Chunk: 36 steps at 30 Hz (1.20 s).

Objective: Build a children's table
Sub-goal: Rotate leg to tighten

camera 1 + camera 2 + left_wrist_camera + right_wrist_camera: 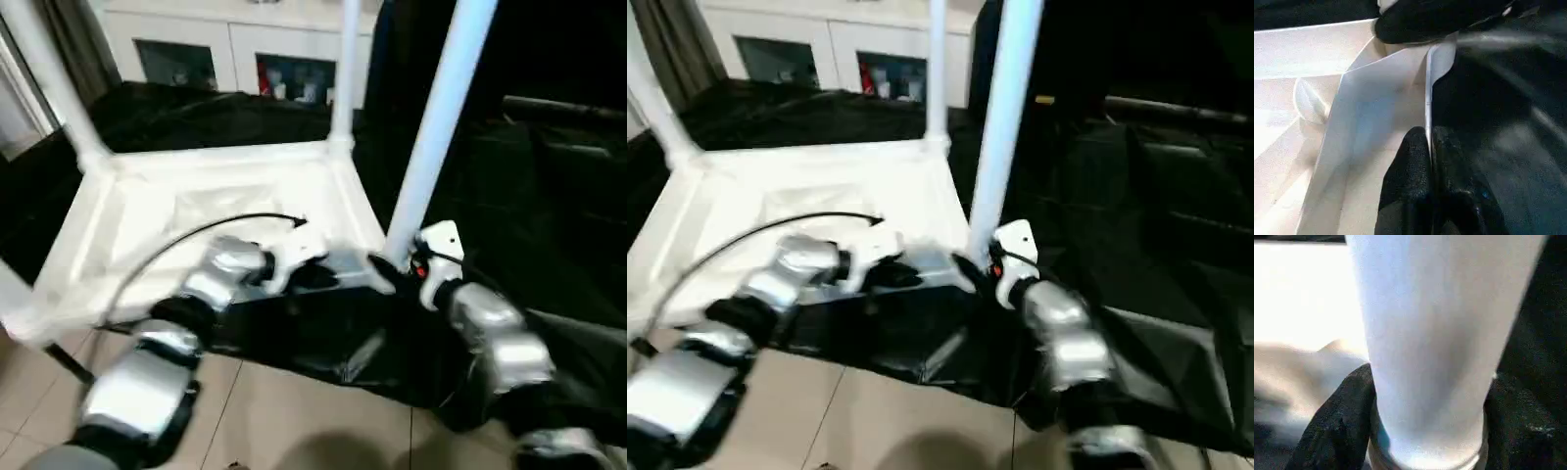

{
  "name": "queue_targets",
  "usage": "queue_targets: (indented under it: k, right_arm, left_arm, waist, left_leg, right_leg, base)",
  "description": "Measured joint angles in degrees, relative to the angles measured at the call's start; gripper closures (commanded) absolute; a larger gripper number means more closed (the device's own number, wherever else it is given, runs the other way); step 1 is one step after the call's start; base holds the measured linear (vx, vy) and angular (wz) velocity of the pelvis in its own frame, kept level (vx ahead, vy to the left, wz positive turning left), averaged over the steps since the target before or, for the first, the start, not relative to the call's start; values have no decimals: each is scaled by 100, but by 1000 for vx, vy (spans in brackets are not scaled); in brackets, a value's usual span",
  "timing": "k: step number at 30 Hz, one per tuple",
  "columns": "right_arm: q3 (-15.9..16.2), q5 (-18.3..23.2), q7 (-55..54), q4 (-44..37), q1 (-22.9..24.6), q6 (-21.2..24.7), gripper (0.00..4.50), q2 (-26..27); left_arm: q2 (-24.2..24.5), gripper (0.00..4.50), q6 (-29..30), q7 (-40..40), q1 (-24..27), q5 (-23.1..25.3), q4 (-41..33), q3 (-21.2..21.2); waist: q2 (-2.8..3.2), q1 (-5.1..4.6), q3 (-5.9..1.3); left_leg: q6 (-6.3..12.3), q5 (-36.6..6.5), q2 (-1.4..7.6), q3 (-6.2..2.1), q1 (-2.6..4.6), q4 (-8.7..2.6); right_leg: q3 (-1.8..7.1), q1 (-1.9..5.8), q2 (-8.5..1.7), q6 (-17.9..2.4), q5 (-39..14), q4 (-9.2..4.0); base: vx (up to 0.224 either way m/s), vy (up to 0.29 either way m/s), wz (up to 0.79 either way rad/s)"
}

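Table top: the white table top lies upside down on a black sheet, ribbed underside up, in the left and middle of the scene. Keep it flat while you work.
Far legs: two legs already stand in the far corners, the far-left leg and the far-right leg. Leave both alone.
Left gripper: your left gripper is pinched shut on the thin near rim of the top, one finger on each side of the wall (the left wrist view shows this plainly). Hold that pinch firm so the top cannot spin or lift.
Near-right leg: the near-right leg rises from the near-right corner, leaning slightly to the right. I judge it is not yet fully seated.
Right gripper: your right gripper wraps its fingers around the base of this leg, gripping it low, just above the socket.
Advice: straighten the leg over the socket first, then turn it, pressing down lightly (a tilted start may cross the thread).
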Motion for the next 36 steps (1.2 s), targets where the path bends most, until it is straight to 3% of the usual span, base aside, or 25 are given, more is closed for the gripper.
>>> queue_targets:
  k: [6, 7, 11, 13, 18, 23, 29, 33, 36]
  right_arm:
    - [-54, -158, -413, 222, -123, -155, 180, 114]
    - [-107, -128, -330, 223, -111, -197, 125, 115]
    - [-136, 35, 145, 210, -72, -308, 101, 2]
    - [-103, 106, 551, 147, -47, -264, 68, -158]
    - [388, 201, 2167, -442, 122, 6, 68, -1094]
    - [771, 300, 3440, -860, 187, 61, 68, -1598]
    - [1039, 355, 4027, -899, 214, 145, 68, -1710]
    - [1077, 354, 4127, -905, 214, 171, 68, -1747]
    - [1088, 353, 4153, -905, 214, 185, 97, -1747]
  left_arm:
    - [-161, 450, 19, 236, -21, 36, 114, -5]
    - [-158, 450, -24, 223, -29, 36, 136, 2]
    - [-89, 450, -139, 118, -32, 27, 137, 21]
    - [-21, 450, -187, -1, -34, -6, 133, 40]
    - [375, 450, -392, -652, -26, -51, 83, 39]
    - [811, 450, -495, -1710, 107, -218, -85, 43]
    - [956, 450, -447, -2478, 261, -376, -325, 42]
    - [990, 450, -447, -2555, 285, -401, -379, 42]
    - [1006, 450, -447, -2571, 293, -402, -387, 42]
  waist:
    - [58, -32, -37]
    - [60, -30, -36]
    - [63, -48, -34]
    - [66, -67, -32]
    - [68, -78, -27]
    - [69, -69, -26]
    - [68, 66, -25]
    - [66, 78, -24]
    - [65, 79, -23]
  left_leg:
    - [1, 0, -2, -1, 5, -14]
    - [1, 0, -2, -2, 0, -14]
    - [1, 0, -2, -3, -23, -13]
    - [2, 0, 0, -3, -35, -12]
    - [8, 4, 9, -8, -81, -10]
    - [8, 4, 11, -7, -81, -11]
    - [24, -6, 12, 0, -81, 11]
    - [24, -6, 12, 0, -80, 11]
    - [23, -6, 12, 0, -81, 10]
  right_leg:
    - [-2, 15, 0, 6, -2, -14]
    - [-4, 12, 0, 5, -2, -14]
    - [-4, -5, 0, -8, 6, -16]
    - [-7, -15, 1, -8, 6, -18]
    - [-18, -40, 9, -8, 6, -19]
    - [-18, -40, 10, -8, 6, -20]
    - [-15, -44, 3, -9, 6, -20]
    - [-16, -45, 3, -9, 6, -18]
    - [-15, -45, 3, -9, 6, -19]
  base:
    - [0, 0, 0]
    - [0, 0, 0]
    - [0, 0, 0]
    - [0, 0, 0]
    - [0, 0, 0]
    - [0, 0, 0]
    - [0, 0, 0]
    - [0, 0, 0]
    - [0, 0, 0]
